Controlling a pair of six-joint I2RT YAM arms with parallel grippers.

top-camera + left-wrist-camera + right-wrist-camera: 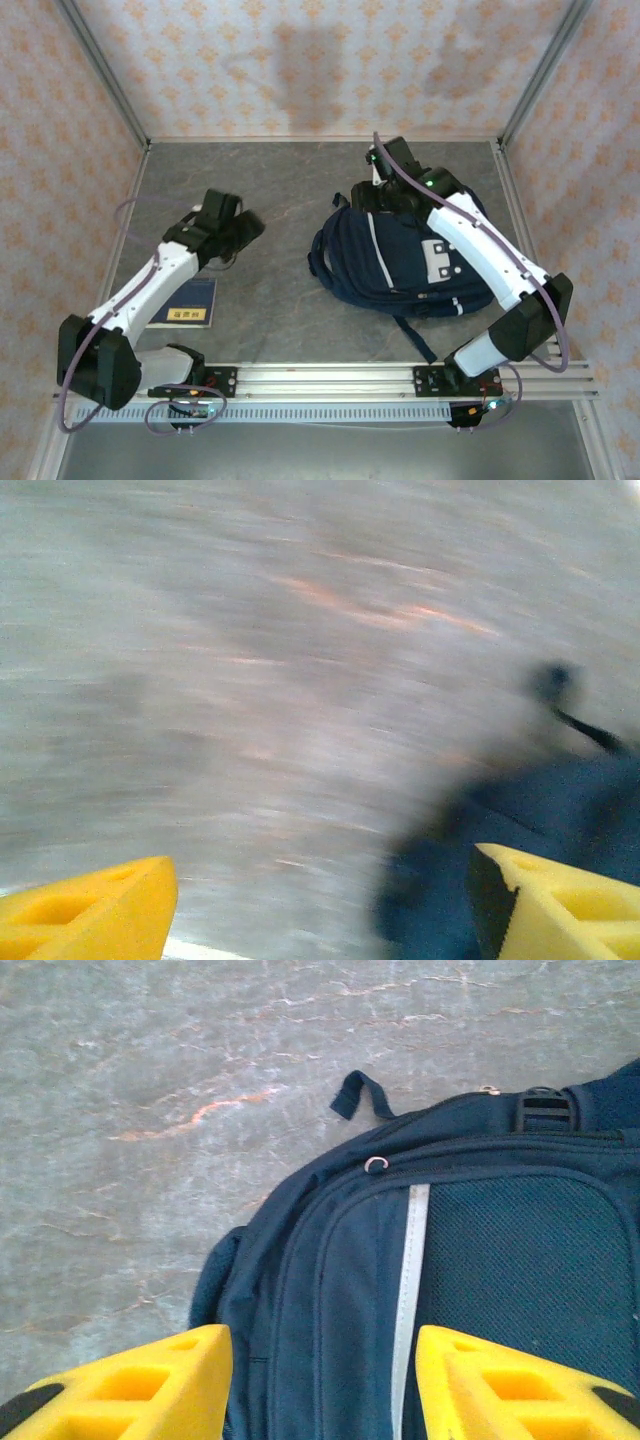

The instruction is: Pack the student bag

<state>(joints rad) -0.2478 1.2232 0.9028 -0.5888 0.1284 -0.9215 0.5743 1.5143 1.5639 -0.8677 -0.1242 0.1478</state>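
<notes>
Packing seems unfinished: one item lies outside.
The large navy fabric student bag (400,265) lies right of centre on the grey surface (280,190); a flat blue booklet (190,300) sits well apart, beside the left arm. Left tool (320,910) and right tool (320,1380) gape empty, the right above the bag's top.

student bag (400,270): navy, white stripe | table (280,200): grey marbled

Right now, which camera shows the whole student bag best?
Top external: the student bag lies there whole, straps and white pocket patch included, with the right arm crossing part of it. Right wrist shows its top close up: zipper ring, white stripe. Left wrist is motion-blurred, with a dark blue edge at lower right.
</notes>
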